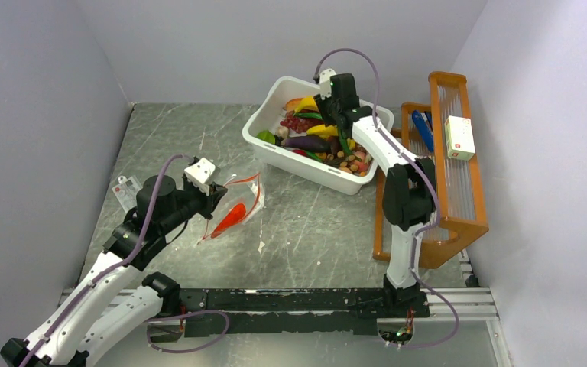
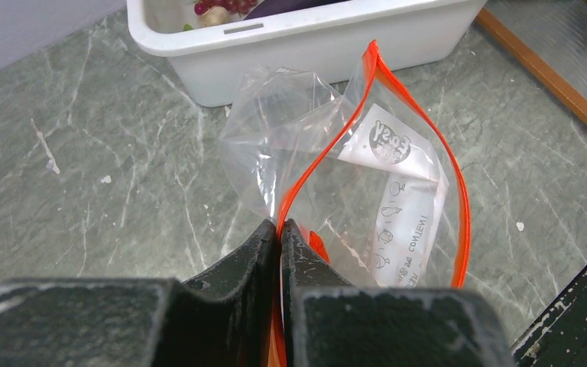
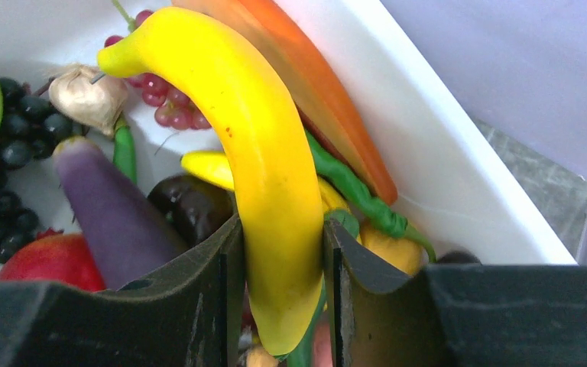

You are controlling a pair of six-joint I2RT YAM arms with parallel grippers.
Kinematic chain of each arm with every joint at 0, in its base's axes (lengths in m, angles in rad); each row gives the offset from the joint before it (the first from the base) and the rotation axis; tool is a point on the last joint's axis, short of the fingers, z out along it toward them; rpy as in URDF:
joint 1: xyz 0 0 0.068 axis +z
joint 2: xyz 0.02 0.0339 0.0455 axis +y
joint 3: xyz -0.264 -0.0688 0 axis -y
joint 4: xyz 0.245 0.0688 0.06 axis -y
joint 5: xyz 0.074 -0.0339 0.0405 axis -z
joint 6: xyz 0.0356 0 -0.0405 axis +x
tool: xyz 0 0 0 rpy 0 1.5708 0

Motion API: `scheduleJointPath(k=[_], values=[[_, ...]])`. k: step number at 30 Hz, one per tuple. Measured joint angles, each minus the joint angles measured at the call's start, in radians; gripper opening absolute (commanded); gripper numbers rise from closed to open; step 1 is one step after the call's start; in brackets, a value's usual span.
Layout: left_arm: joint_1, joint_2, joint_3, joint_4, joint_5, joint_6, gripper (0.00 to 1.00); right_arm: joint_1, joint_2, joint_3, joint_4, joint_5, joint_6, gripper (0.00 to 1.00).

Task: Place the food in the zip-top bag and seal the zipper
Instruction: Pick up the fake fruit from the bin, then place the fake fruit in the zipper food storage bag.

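Evidently the job is at an early stage. Nearest, toward the left edge of the bench [image 1: 313, 229], the left arm [image 1: 122, 245] has its jaws clenched on the zipper [image 2: 372, 57] of the zip-top bag [image 2: 397, 176]. They pinch one side of the orange-red strip so that the mouth gapes upward. The bag hangs from the jaws, its label side facing away from the left wrist. One red-orange toy [image 1: 234, 216], long and tapered, lies inside it; chilli or carrot, I cannot tell which.

Farther off, by the far edge and right of the middle, stands the white tub [image 1: 298, 170]. The right arm [image 1: 374, 145] reaches down into it, and its jaws are grasping a yellow banana [image 3: 267, 176] near one end, a finger pressed to each side. Around the banana the tub is crowded: a purple aubergine [image 3: 111, 206], red grapes [image 3: 160, 99], a garlic bulb [image 3: 84, 95], a green chilli [image 3: 351, 187] and an orange carrot [image 3: 313, 84] against the tub's wall.

So, by my reckoning, one piece is bagged and a second is gripped but not lifted clear. Most of the food remains to be carried across, and the zipper is unsealed.
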Motion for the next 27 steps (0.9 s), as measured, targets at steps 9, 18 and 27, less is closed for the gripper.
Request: scheduleJointPath(k=[9,18,27], values=[[0.000,0.015,0.000,0.000,-0.002,-0.002,0.07,0.069,-0.284,-0.267,0.114,0.016,-0.012,0.22],[0.003,0.019,0.000,0.000,-0.002,-0.011,0.07,0.271,-0.531,-0.418,0.215,0.072,-0.137,0.22],[0.003,0.073,0.052,-0.053,0.023,-0.123,0.07,0.365,-0.768,-0.515,0.263,0.038,-0.254,0.21]])
